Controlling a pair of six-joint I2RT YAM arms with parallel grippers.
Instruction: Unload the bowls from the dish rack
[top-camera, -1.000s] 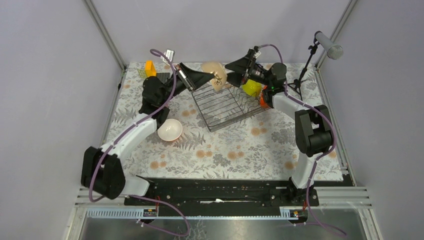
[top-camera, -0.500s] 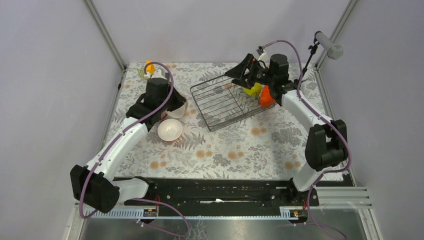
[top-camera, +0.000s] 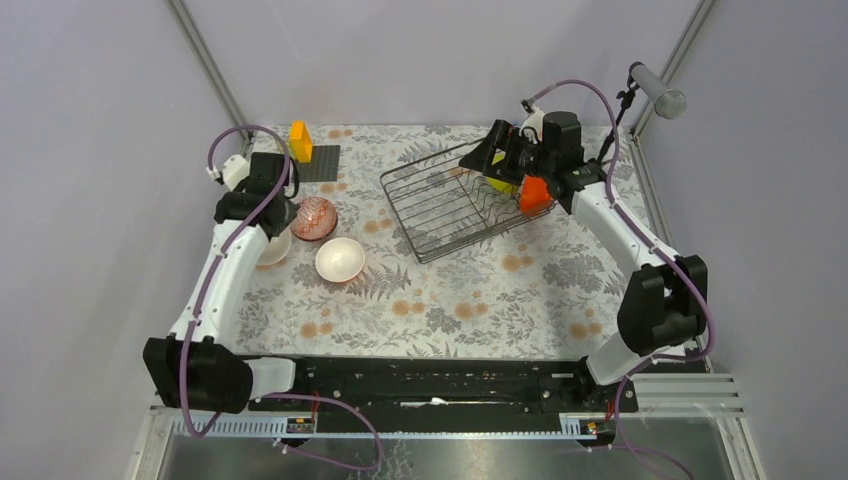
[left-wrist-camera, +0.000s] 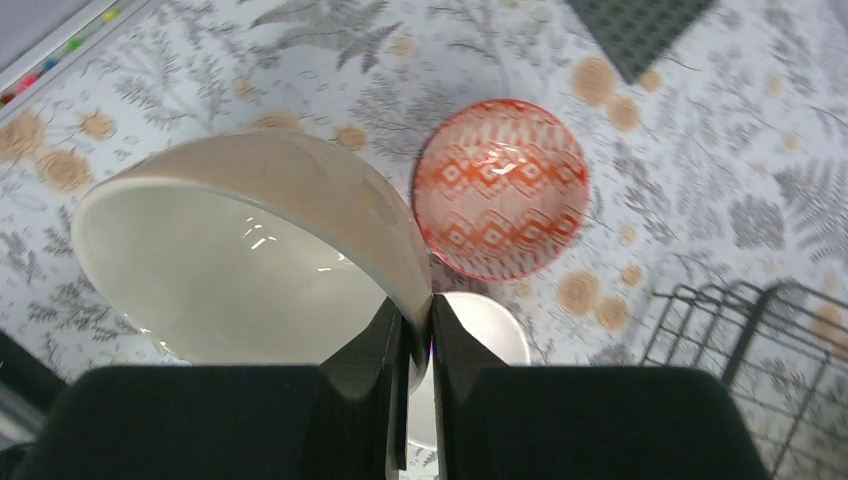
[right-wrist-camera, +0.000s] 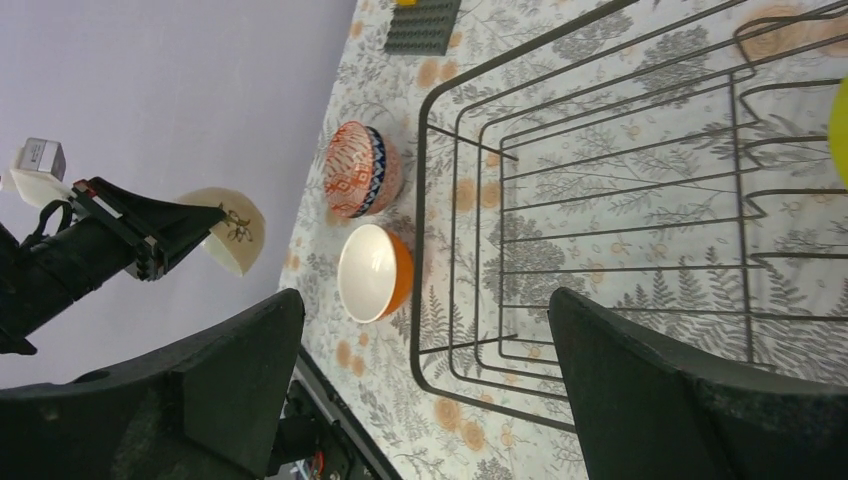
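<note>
One red-patterned bowl (top-camera: 313, 218) and one orange bowl (top-camera: 340, 260) were set on the bench (top-camera: 480, 290) beside the dish rack (top-camera: 440, 205). A beige bowl (left-wrist-camera: 250, 250) was gripped by its rim in the left pincer (left-wrist-camera: 418, 340); the right pincer (right-wrist-camera: 425, 320) was spread wide over the rack.

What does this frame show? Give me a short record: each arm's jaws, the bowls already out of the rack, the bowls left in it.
left jaws: shut on the rim of the beige bowl, held tilted over the left side of the table
right jaws: open, over the dish rack, holding nothing
bowls out on the table: red patterned bowl; white-lined orange bowl
bowls in the rack: yellow-green bowl; second orange bowl
</note>
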